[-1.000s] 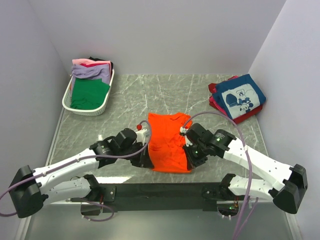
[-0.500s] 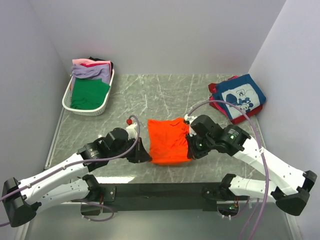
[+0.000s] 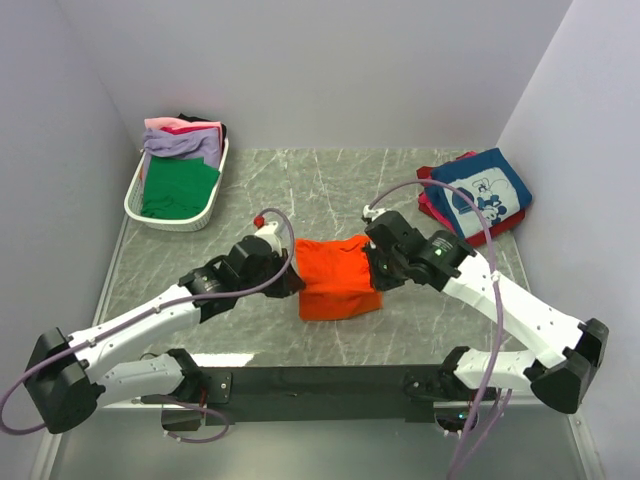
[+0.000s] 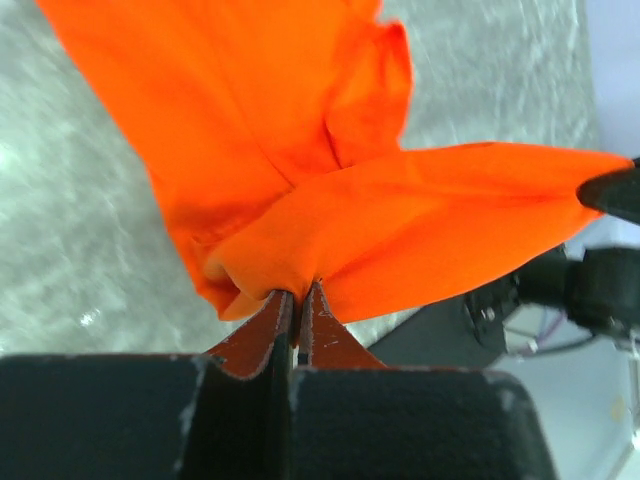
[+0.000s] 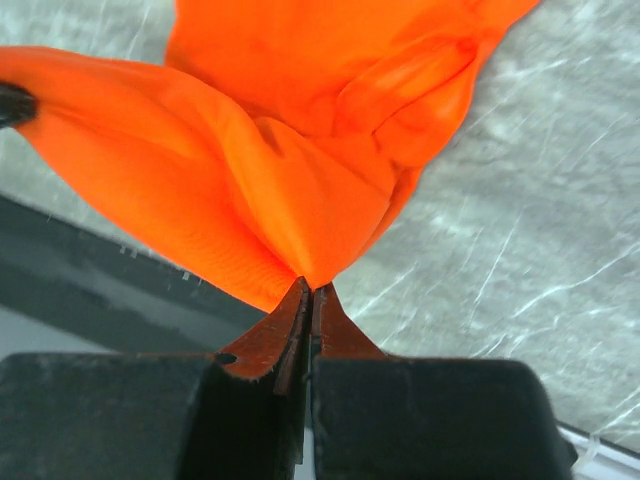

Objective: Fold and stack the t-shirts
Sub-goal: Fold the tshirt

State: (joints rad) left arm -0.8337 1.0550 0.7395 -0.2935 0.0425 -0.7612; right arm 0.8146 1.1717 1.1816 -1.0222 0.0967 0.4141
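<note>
The bright orange t-shirt [image 3: 337, 277] lies folded over at the middle of the table. My left gripper [image 3: 296, 270] is shut on its left edge, and the cloth [image 4: 330, 190] bunches at the closed tips. My right gripper [image 3: 374, 262] is shut on its right edge [image 5: 300, 170]. Both hold the near hem lifted over the far part of the shirt. A folded navy blue t-shirt with white cartoon print [image 3: 480, 192] lies on a red one [image 3: 487, 232] at the back right. Green [image 3: 178, 187], lavender [image 3: 182, 142] and pink [image 3: 168, 124] t-shirts fill the basket.
The white slatted basket [image 3: 176, 222] stands at the back left. Grey walls close in the left, back and right. A black rail [image 3: 320, 382] runs along the near edge between the arm bases.
Both grippers have carried the orange shirt's near hem away from the bases towards the back, folding the shirt over itself. The visible orange patch is now shorter.
</note>
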